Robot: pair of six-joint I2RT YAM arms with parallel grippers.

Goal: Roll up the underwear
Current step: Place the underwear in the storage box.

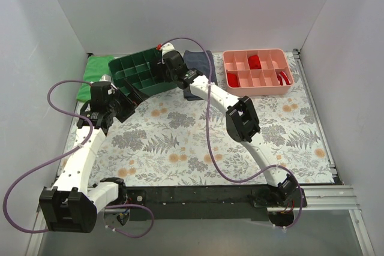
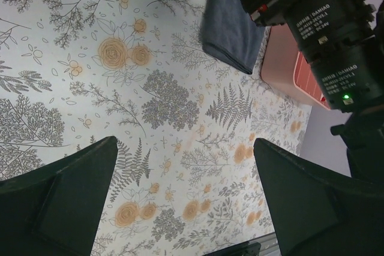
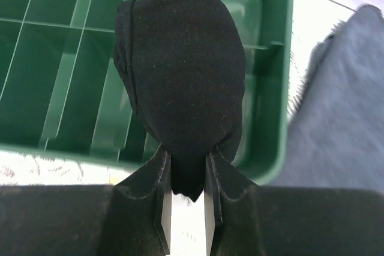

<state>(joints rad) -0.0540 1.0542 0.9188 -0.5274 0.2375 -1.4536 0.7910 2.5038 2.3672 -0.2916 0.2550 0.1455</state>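
While clamping bunched underwear (image 3: 180, 70) in right gripper (image 3: 188, 175), hovering over green tray (image 3: 60, 151) cell, probably for drop-in; with left gripper (image 2: 185, 148) wide open above counter (image 2: 78, 94), out of way.

Left pincer (image 2: 185, 148) spread wide, right pincer (image 3: 187, 169) pinching underwear (image 3: 183, 70)

Blk underwear (image 3: 180, 76), grn tray (image 3: 60, 58)

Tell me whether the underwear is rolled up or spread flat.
Rolled up: the underwear is a compact black bundle pinched in the right gripper, with the green tray behind it.
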